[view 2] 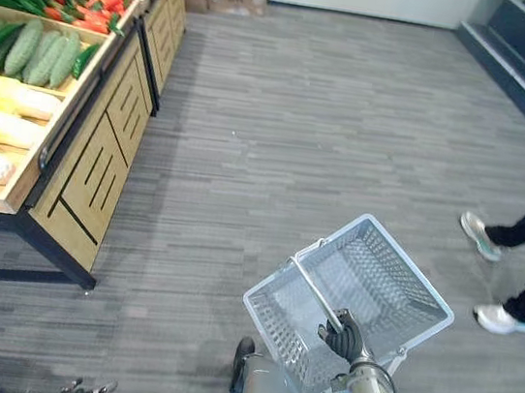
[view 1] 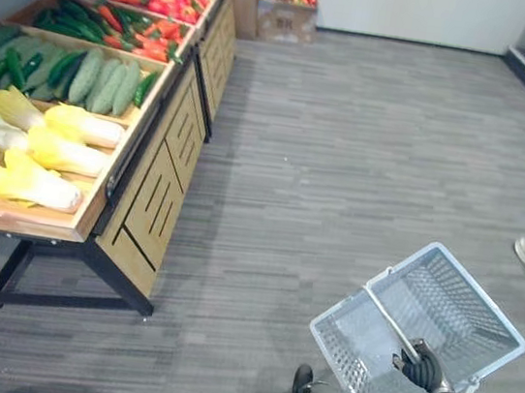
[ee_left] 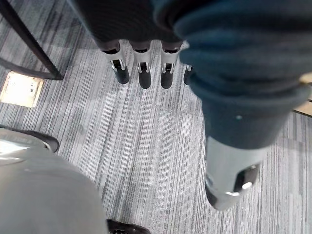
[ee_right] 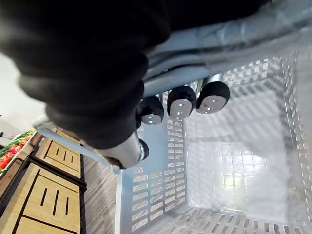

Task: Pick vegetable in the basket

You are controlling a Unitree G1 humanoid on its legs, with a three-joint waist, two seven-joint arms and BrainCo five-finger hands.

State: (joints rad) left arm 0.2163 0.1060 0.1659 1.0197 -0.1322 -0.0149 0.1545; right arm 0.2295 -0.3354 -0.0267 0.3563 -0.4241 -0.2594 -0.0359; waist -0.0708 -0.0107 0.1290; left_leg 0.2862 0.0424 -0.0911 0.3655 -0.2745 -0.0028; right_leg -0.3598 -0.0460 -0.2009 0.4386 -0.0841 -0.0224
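head eyes: high, facing down-forward, both sharing left surface (view 1: pixel 151 191), near-right basket (view 1: pixel 480 293) | left wrist: close along left hand (ee_left: pixel 141 68), facing floor (ee_left: pixel 146 146) | right wrist: very close, into basket

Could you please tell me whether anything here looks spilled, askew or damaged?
Nothing stands out. The empty basket hangs from the right robot hand, curled round its handle; the vegetables lie sorted in the stand; the left robot hand hangs open over the floor.
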